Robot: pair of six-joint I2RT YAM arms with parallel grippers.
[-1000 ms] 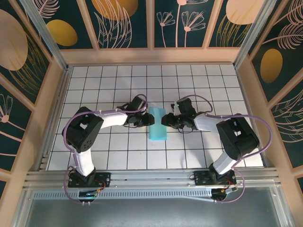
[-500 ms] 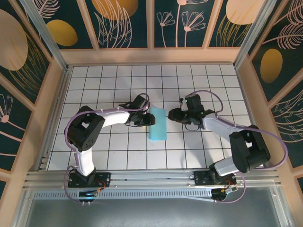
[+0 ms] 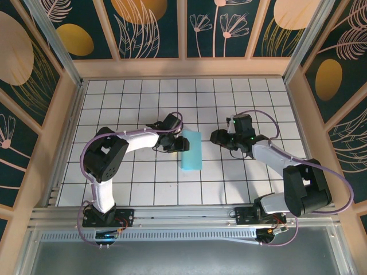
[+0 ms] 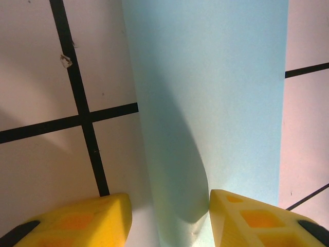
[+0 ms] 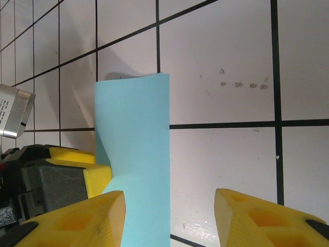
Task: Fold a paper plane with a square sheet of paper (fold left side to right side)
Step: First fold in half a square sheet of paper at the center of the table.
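Note:
The square sheet of paper (image 3: pixel 191 150) lies on the tiled table, folded into a narrow upright turquoise rectangle. My left gripper (image 3: pixel 179 143) is at its left edge, near the top. In the left wrist view the paper (image 4: pixel 216 92) bulges up in a loose curl between the open yellow fingers (image 4: pixel 77 221). The right finger touches the curl and the left one stands clear of it. My right gripper (image 3: pixel 217 137) hovers open about one tile to the right of the sheet. In the right wrist view the paper (image 5: pixel 136 134) runs under the left fingertip (image 5: pixel 82 218).
White tiled table (image 3: pixel 258 183) with wooden side walls (image 3: pixel 63 132) and a metal rail (image 3: pixel 183 215) along the near edge. The left gripper's yellow finger (image 5: pixel 97 175) shows beside the sheet in the right wrist view.
My right gripper has drawn back to the right, away from the sheet's right edge, and opened wider. The left gripper has opened a little and stayed at the left edge.

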